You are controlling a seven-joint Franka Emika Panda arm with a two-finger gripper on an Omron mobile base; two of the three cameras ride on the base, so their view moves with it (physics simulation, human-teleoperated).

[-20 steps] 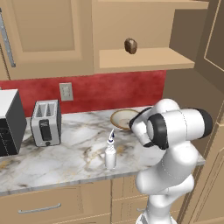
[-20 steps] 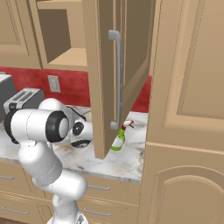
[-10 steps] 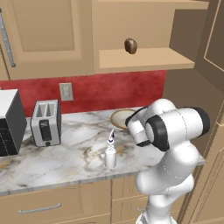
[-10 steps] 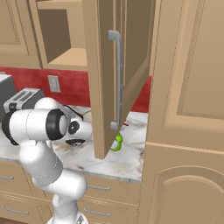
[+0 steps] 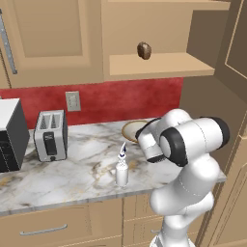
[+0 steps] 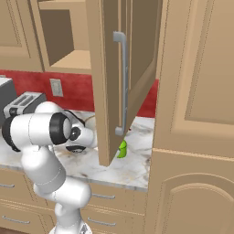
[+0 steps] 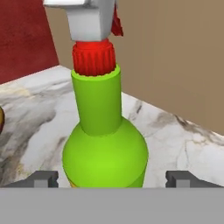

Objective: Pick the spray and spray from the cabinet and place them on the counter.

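The fingers (image 7: 112, 178) have just spread wide and now stand clear on either side of the green spray (image 7: 105, 144), which rests upright on the marble worktop (image 7: 175, 140) with nothing holding it. The white spray (image 5: 122, 170) already stands on the worktop near its front edge, so both bottles look delivered from the cabinet (image 5: 159, 65).

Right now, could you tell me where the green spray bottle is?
The green spray bottle stands upright on the marble counter, between the gripper's open fingertips; in the right base view it peeks out behind the open cabinet door.
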